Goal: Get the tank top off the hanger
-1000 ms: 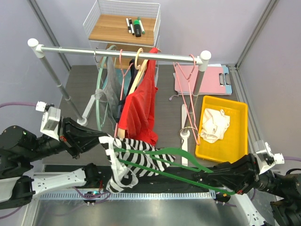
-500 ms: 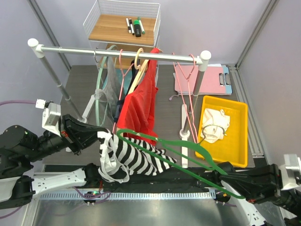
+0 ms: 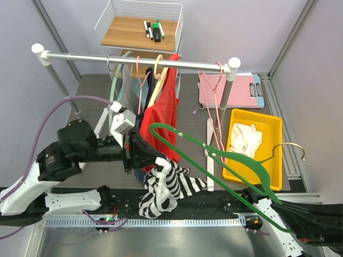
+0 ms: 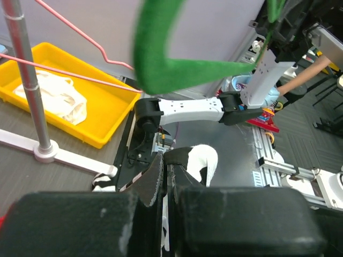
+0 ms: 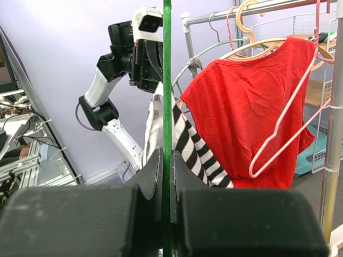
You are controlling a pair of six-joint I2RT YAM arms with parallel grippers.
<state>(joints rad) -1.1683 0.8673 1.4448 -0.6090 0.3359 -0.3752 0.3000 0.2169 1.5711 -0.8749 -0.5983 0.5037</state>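
Two claws split the work between them, each clamped on one half of the pair. The left claw was pinched tight on a fold of the striped tank top. The cloth hung in a loose bunch beneath it, over the near edge of the desk and a little left of the middle. Gripping it by one fold probably let its own weight pull the straps straight down and away. The right claw was closed on a thin bar of the green hanger, down by the near right corner. It held the hanger raised and tilted, so the far end stood above the cloth rather than inside it. That spread, cloth low on one side and frame high on the other, looked meant to keep the two from catching again. From above, the tank top seemed clear of the hanger, but the green bar crossed just over the bunch. Whether a strap lay hooked there could not be told. Behind them, a red shirt hung from the rail, close to the hanger's far end and a likely snag. A yellow tray at the right edge held a pale garment, so it may have been the drop place.
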